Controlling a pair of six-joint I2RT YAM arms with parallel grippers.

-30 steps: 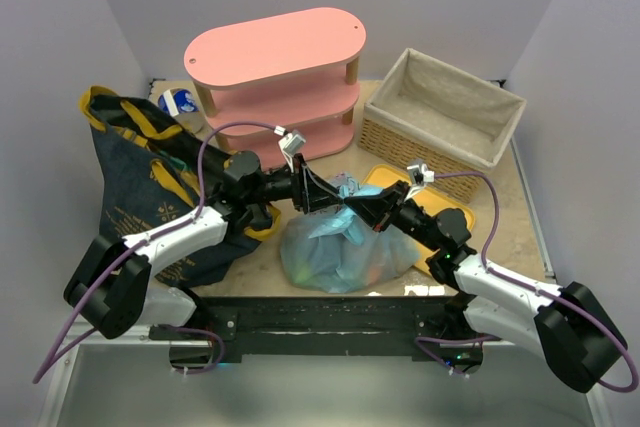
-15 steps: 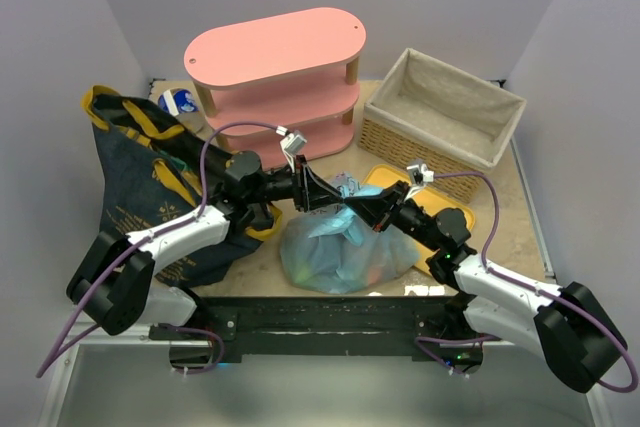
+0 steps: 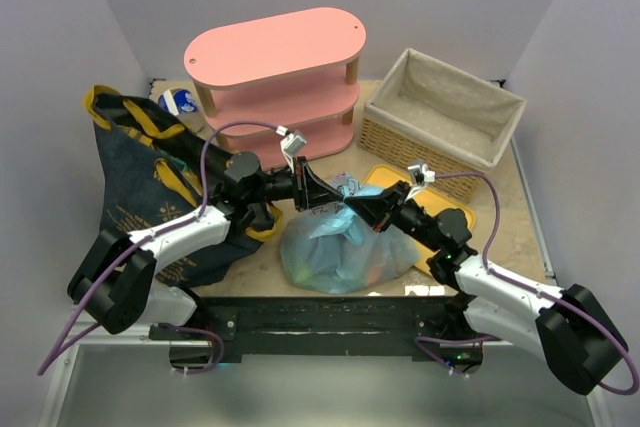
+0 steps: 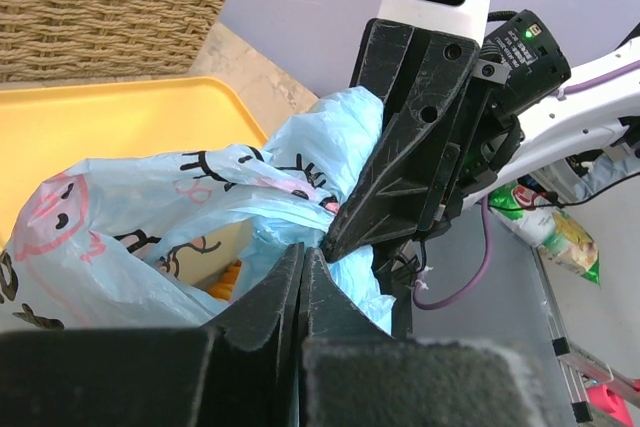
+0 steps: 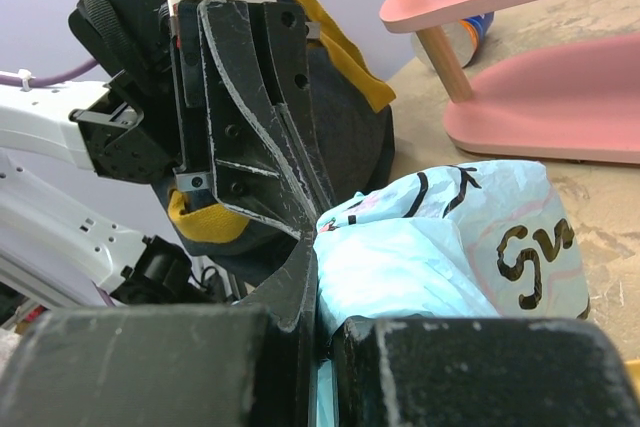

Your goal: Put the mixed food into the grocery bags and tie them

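The light-blue patterned plastic bag [image 3: 345, 252] sits filled at the table's near middle, orange food showing through its mouth [image 4: 228, 277]. My left gripper [image 3: 336, 203] comes in from the left and is shut at the bag's gathered top [image 4: 290, 209], a thin strip of plastic in its jaws. My right gripper [image 3: 347, 210] reaches in from the right, tip to tip with the left one, and is shut on a fold of the same bag [image 5: 450, 247]. The navy tote [image 3: 140, 182] with yellow handles stands at the left.
A pink three-tier shelf [image 3: 275, 52] stands at the back, with a wicker basket [image 3: 445, 112] to its right. A yellow tray [image 3: 385, 179] lies under the right arm. A green crisp bag [image 4: 552, 235] lies off the table's near side.
My left gripper has closed from open to shut at the bag's top and edged slightly right. The right gripper has stayed shut on the bag in place.
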